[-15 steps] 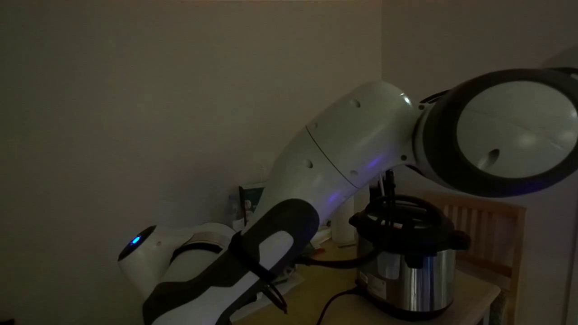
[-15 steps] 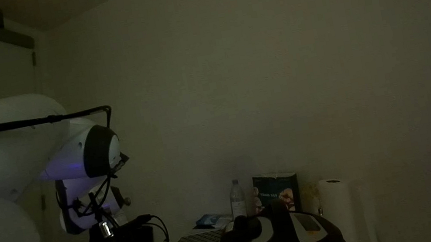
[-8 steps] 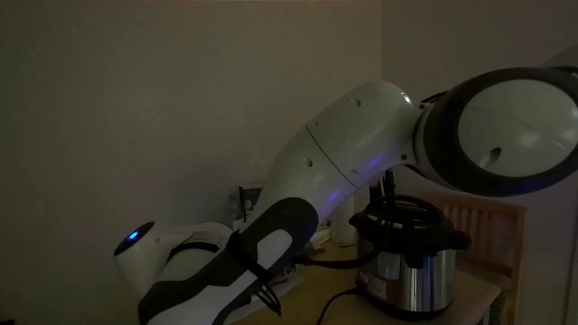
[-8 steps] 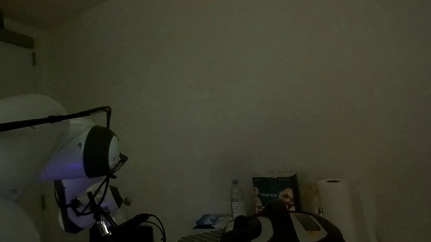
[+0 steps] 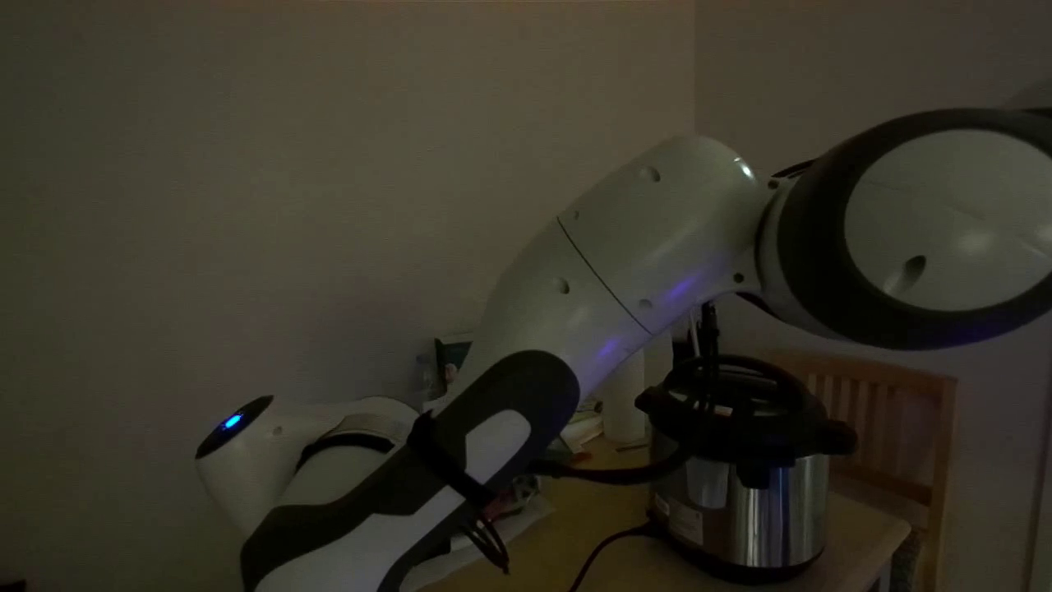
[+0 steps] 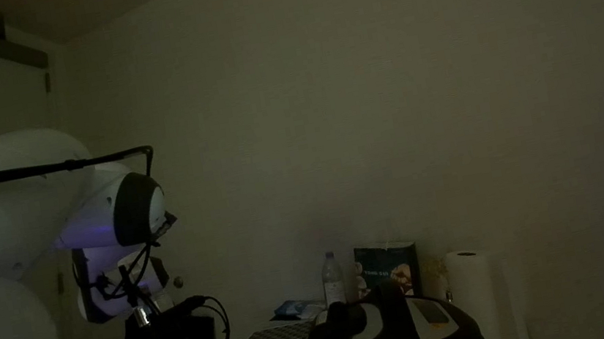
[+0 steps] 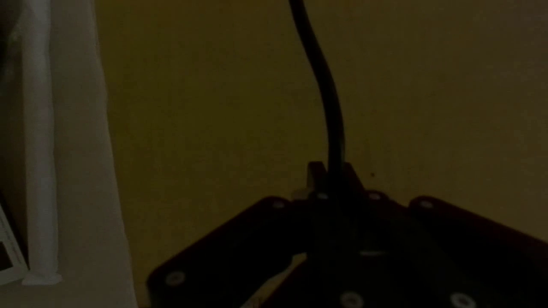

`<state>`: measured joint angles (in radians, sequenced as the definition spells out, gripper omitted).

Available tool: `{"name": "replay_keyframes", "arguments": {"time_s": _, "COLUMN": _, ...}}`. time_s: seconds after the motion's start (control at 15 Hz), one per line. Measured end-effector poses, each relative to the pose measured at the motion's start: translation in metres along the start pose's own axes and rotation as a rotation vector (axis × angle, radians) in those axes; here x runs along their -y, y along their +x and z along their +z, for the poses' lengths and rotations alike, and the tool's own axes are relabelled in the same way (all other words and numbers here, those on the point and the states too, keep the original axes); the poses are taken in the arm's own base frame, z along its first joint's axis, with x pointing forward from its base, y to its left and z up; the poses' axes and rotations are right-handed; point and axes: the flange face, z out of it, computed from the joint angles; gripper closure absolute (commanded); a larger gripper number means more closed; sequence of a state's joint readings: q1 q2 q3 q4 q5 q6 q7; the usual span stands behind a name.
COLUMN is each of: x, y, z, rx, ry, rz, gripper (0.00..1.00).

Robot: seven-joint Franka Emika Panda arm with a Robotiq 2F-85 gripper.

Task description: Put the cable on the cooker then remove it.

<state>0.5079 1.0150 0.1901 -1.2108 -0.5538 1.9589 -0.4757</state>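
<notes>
One hand [image 7: 336, 171] pinches the smooth, curving cable [image 7: 327, 85].

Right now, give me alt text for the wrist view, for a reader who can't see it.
The gripper, low in a dim picture, is closed on a black cable, which curves up to the top edge against a yellowish tabletop. A pale sheet, its material unclear, runs along the left side.

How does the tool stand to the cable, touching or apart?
Touching: the wrist view shows the tool shut on the cable, no gap visible either side.
</notes>
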Motion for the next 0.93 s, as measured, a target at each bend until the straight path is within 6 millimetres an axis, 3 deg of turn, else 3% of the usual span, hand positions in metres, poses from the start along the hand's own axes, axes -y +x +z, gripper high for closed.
{"name": "replay_keyframes", "arguments": {"time_s": 0.27, "x": 0.022, "y": -0.018, "z": -0.051, "rx": 0.120, "ry": -0.021, "rz": 0.116, "gripper": 0.98}}
{"name": "replay_keyframes", "arguments": {"time_s": 0.33, "x": 0.029, "y": -0.027, "z": -0.066, "rx": 0.161, "ry": -0.029, "rz": 0.156, "gripper": 0.91}}
{"name": "replay_keyframes", "arguments": {"time_s": 0.4, "x": 0.033, "y": -0.032, "z": -0.076, "rx": 0.169, "ry": -0.035, "rz": 0.162, "gripper": 0.91}}
{"name": "replay_keyframes", "arguments": {"time_s": 0.73, "x": 0.030, "y": -0.027, "z": -0.058, "rx": 0.176, "ry": -0.022, "rz": 0.162, "gripper": 0.91}}
{"name": "replay_keyframes", "arguments": {"time_s": 0.8, "x": 0.030, "y": -0.026, "z": -0.058, "rx": 0.175, "ry": -0.022, "rz": 0.163, "gripper": 0.98}}
{"name": "replay_keyframes", "arguments": {"time_s": 0.93, "x": 0.029, "y": -0.026, "z": -0.058, "rx": 0.175, "ry": -0.023, "rz": 0.166, "gripper": 0.98}}
